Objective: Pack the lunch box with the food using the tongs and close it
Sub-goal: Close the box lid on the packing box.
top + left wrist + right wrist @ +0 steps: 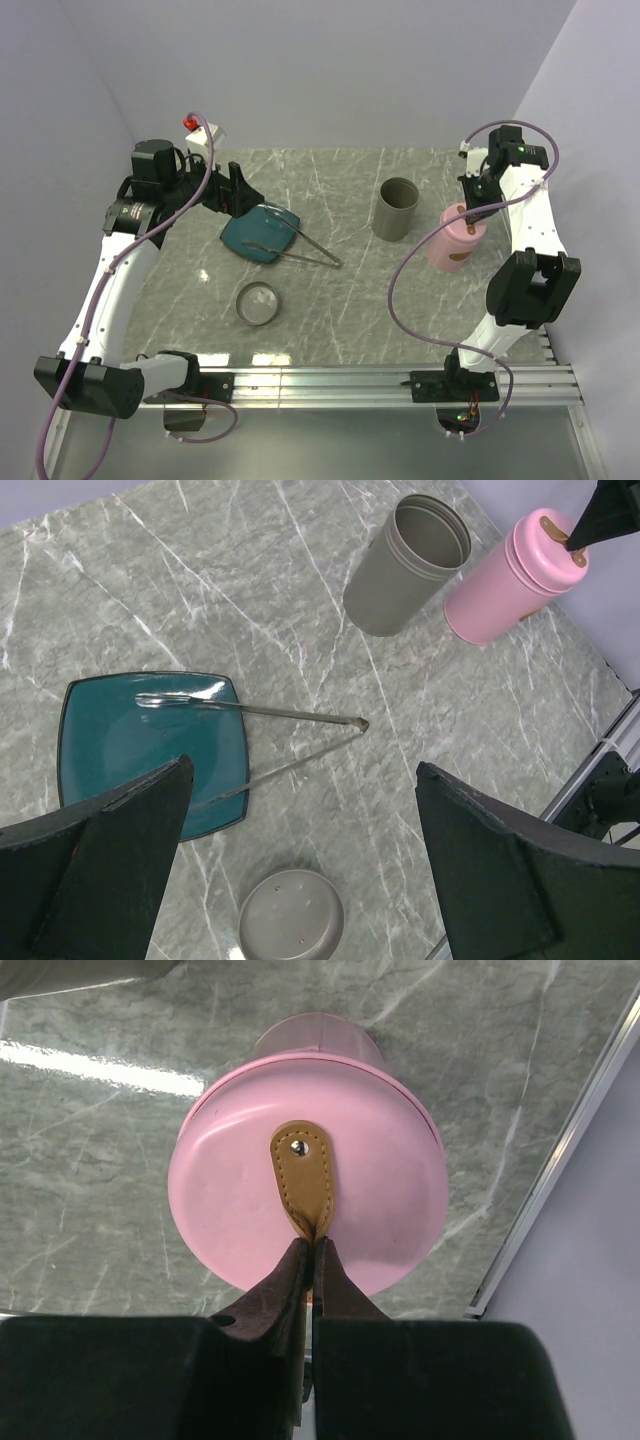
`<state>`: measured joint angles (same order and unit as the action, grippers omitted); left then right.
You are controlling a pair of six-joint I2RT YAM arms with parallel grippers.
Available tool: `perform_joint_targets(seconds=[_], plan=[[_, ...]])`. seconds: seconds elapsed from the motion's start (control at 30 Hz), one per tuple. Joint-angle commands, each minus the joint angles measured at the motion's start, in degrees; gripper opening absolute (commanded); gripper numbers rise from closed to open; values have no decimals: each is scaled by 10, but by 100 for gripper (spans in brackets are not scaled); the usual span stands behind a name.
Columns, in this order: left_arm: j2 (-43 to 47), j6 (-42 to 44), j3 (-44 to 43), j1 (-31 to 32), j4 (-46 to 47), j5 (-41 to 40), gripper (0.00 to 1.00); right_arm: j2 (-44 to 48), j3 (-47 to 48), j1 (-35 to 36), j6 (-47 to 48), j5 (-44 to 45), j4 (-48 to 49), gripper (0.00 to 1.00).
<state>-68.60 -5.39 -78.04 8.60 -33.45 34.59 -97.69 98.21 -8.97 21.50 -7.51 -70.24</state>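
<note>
- Tongs (290,715): unheld. Tips rest on teal plate (100,740), hinge end on worktop (250,580) toward 3 o'clock. Plate sits at 10 o'clock, top view. No food visible.
- Pink lunch box (380,1190): at 3 o'clock, lid on.
- R hand (312,1245): shut, pinching tan strap (300,1175) on lid, from above.
- L hand (305,770): fully open, empty, hovering by plate.
- Step (est.): lid handling. Next: straight vertical move, firm pinch on strap. Grey canister (400,570) at 1 o'clock stands open.

tongs (305,248) on plate (255,232), lid (258,303) before it — canister (397,208) right
</note>
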Motion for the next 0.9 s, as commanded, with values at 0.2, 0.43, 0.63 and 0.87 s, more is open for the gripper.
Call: perform_joint_targets(seconds=[0.2, 0.43, 0.63, 0.87], plan=[[7, -2, -4, -3, 20, 14, 99, -18, 66, -7, 5, -1, -21, 0], [8, -1, -2, -3, 20, 14, 99, -29, 51, -7, 14, -14, -35, 0], [10, -1, 3, -3, 21, 14, 99, -24, 16, -7, 18, -17, -26, 0], [11, -2, 8, -3, 23, 13, 99, -19, -28, -6, 19, -15, -8, 0]])
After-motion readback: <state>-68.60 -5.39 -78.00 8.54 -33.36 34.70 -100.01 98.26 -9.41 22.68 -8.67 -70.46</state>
